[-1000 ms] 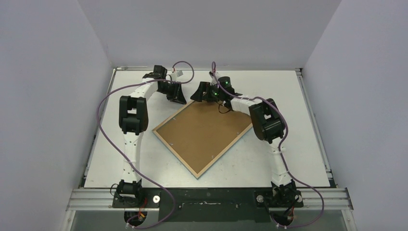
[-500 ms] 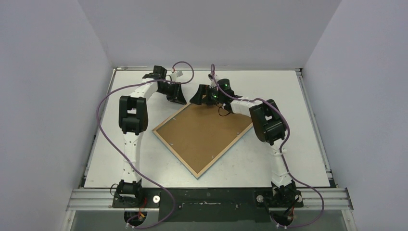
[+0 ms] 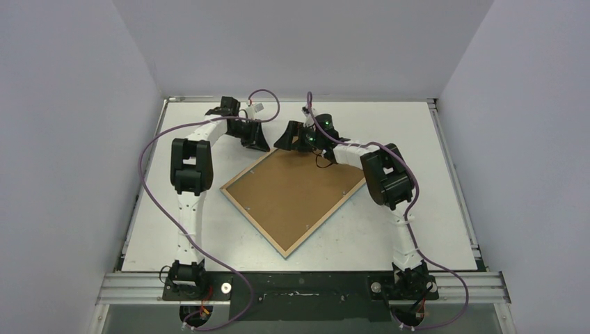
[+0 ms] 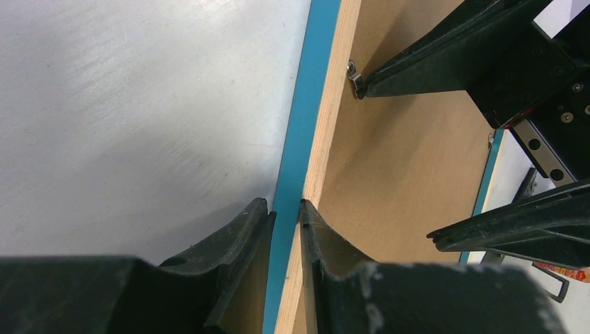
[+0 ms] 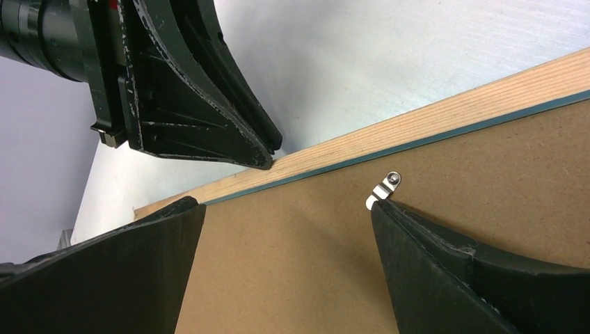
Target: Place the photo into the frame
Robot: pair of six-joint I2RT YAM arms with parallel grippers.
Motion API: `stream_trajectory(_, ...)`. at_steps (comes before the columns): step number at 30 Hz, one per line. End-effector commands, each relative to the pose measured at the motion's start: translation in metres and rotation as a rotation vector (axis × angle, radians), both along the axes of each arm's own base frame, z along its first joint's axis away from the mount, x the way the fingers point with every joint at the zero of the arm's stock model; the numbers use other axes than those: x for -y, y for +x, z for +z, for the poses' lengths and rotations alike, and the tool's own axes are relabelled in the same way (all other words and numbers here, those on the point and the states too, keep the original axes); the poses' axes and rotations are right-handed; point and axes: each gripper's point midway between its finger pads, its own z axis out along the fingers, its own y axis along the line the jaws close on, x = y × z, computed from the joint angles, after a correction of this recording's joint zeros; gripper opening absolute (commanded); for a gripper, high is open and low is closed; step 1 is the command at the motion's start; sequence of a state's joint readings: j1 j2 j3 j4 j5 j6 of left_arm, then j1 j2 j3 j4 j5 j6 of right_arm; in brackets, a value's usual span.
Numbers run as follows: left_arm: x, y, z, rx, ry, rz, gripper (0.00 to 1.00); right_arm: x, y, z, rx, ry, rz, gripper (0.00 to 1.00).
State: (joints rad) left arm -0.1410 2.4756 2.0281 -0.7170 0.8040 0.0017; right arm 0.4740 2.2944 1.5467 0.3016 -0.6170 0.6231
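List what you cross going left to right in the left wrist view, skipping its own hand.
table → frame blue edge → its wooden rail → metal clip → brown backing board → right hand's fingers

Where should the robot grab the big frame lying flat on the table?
By its thin rim, coming down from above at the far left edge. The frame lies flat, back up, too wide to span, but the rim stands above the table. The left gripper pinches it so: one finger on the blue outside, one on the wood.
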Motion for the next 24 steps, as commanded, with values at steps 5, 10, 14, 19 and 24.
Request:
stream_trajectory(5, 0.000, -0.017, -0.002, -0.027, 0.019, -0.012, 0.20, -0.016, -0.001, 0.007, -0.007, 0.032, -0.032, 0.96)
stream_trajectory(10, -0.001, -0.020, -0.003, -0.034, 0.019, -0.012, 0.19, -0.020, -0.002, 0.004, -0.010, 0.033, -0.068, 0.96)
stream_trajectory(14, -0.001, -0.021, -0.004, -0.039, 0.018, -0.012, 0.19, -0.018, 0.001, 0.003, -0.005, 0.029, -0.089, 0.96)
stream_trajectory(19, -0.001, -0.021, -0.003, -0.037, 0.014, -0.011, 0.19, -0.016, 0.008, 0.000, 0.004, 0.023, -0.107, 0.96)
stream_trajectory(24, -0.001, -0.021, -0.002, -0.038, 0.013, -0.009, 0.19, -0.021, 0.011, 0.013, 0.051, 0.050, -0.068, 0.96)
